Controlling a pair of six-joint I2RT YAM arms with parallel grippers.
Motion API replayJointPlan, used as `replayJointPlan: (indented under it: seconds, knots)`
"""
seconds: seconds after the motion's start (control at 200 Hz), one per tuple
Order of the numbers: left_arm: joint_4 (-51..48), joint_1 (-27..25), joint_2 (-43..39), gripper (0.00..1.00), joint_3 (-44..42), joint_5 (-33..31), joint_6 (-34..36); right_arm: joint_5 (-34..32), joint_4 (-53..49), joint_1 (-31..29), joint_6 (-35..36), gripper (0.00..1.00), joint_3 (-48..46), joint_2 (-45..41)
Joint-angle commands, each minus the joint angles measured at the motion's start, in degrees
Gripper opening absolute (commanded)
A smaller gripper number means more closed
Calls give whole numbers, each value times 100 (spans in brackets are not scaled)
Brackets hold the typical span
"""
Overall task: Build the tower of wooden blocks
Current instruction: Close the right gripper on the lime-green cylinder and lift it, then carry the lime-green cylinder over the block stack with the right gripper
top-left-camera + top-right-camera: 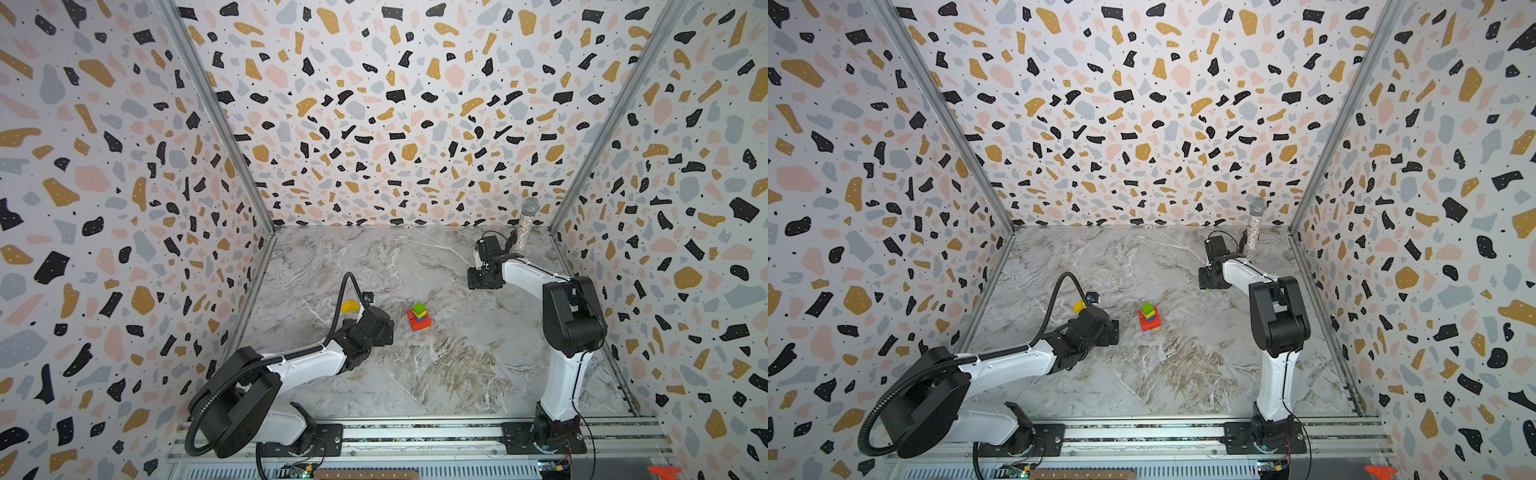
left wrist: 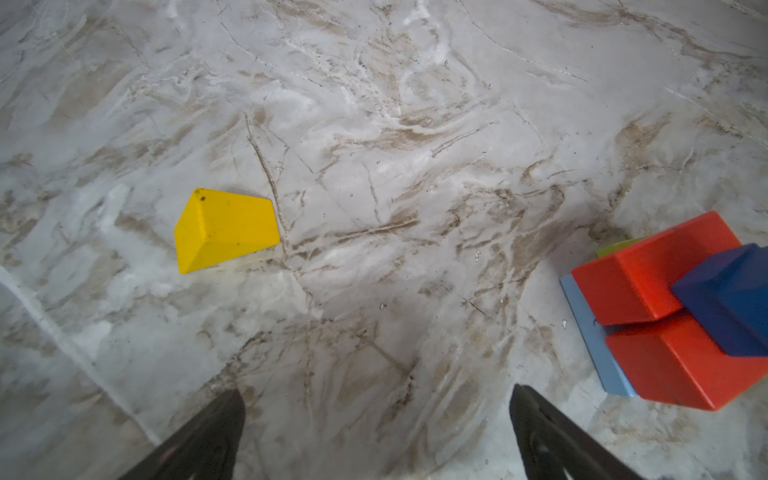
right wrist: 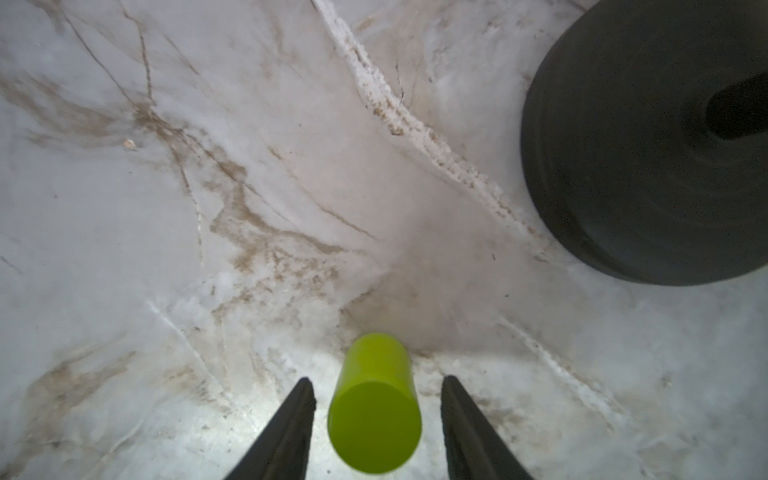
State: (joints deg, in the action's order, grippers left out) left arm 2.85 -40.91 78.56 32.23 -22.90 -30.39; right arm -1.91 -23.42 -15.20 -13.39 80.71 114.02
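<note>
The tower stands mid-table in both top views, with red bricks low down and a green cube on top. In the left wrist view its red bricks rest on a light blue slab under a dark blue block. A yellow wedge block lies alone left of the tower. My left gripper hangs open and empty between the wedge and the tower. My right gripper is open at the back right, its fingers astride an upright green cylinder with a gap on each side.
A glittery silver microphone stands at the back right on a black round base, close beside the right gripper. Patterned walls close the table on three sides. A metal rail runs along the front edge.
</note>
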Motion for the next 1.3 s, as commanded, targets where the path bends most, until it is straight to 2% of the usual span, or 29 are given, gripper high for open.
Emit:
replayJointPlan:
  seconds: [0.0, 0.14, 0.375, 0.606, 0.766, 1.297]
  knots:
    - [155, 30, 38, 100, 77, 53, 99, 50, -60, 7, 25, 47, 198, 3]
    - [170, 39, 51, 100, 82, 79, 93, 51, -66, 0, 34, 36, 193, -16]
    - [144, 39, 51, 100, 91, 99, 93, 95, -153, -11, 34, 28, 239, -68]
    - [166, 53, -87, 100, 21, 34, 88, 20, -338, -139, 51, 27, 278, -416]
    - [163, 70, -117, 100, 11, 38, 84, -94, -634, -447, 28, 27, 366, -769]
    - [135, 127, -340, 100, -111, -73, 68, -388, -3015, -1742, 196, 27, 2377, -891]
